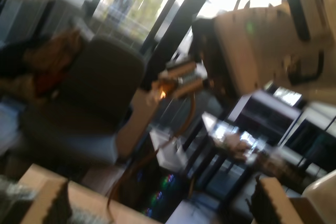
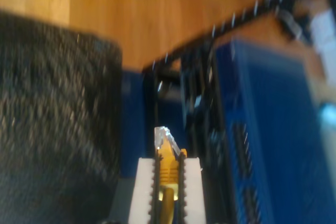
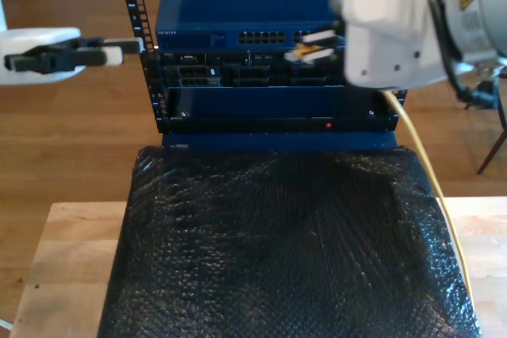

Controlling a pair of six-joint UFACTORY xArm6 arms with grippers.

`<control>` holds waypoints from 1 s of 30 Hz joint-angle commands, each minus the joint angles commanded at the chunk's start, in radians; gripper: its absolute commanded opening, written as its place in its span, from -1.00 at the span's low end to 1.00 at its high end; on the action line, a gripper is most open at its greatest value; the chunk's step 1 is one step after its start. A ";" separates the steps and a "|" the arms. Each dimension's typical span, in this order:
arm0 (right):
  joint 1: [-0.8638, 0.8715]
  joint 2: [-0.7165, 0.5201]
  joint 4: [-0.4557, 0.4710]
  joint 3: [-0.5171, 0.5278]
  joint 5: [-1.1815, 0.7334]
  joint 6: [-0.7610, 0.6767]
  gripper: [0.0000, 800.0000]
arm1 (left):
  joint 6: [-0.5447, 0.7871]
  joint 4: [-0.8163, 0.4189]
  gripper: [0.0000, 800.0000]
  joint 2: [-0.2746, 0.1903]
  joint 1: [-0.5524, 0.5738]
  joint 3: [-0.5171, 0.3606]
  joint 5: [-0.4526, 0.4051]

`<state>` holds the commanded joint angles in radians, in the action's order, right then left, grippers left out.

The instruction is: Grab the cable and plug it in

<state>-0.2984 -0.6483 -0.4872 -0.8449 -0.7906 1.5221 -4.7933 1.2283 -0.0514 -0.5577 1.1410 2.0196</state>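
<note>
The black mat [image 3: 285,251] covered the wooden bench [image 3: 63,267]. Behind it stood the rack [image 3: 269,77], holding a blue switch [image 3: 238,13] above darker units. My second gripper [image 3: 313,45], on the arm at the exterior view's right, reached level toward the switch ports, its fingers [image 2: 142,187] clamped on the cable [image 3: 432,180] just behind the clear plug [image 2: 163,136]. My first gripper [image 3: 103,55], at the exterior view's left, pointed at the rack; its fingers were wide open.

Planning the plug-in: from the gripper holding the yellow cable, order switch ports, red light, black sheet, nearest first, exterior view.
1. Switch ports, beside my second gripper holding the cable.
2. Red light, lower on the rack.
3. Black sheet, over the table.
</note>
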 joint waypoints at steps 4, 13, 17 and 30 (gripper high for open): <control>0.063 0.038 0.000 -0.005 -0.083 -0.012 -1.00 | 0.048 -0.150 0.99 -0.035 -0.002 0.003 -0.049; 0.152 0.078 0.006 -0.003 -0.141 -0.058 -1.00 | 0.193 -0.445 0.99 -0.133 -0.003 0.000 -0.166; 0.173 0.100 0.009 0.000 -0.147 -0.063 -1.00 | 0.239 -0.542 0.99 -0.176 -0.005 -0.005 -0.178; 0.189 0.212 0.023 -0.002 -0.167 -0.089 -1.00 | 0.554 -0.830 1.00 -0.328 -0.121 -0.144 -0.161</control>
<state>-0.1097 -0.4365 -0.4641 -0.8464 -0.9578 1.4331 -4.2394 0.3982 -0.3798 -0.6790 0.9968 1.8585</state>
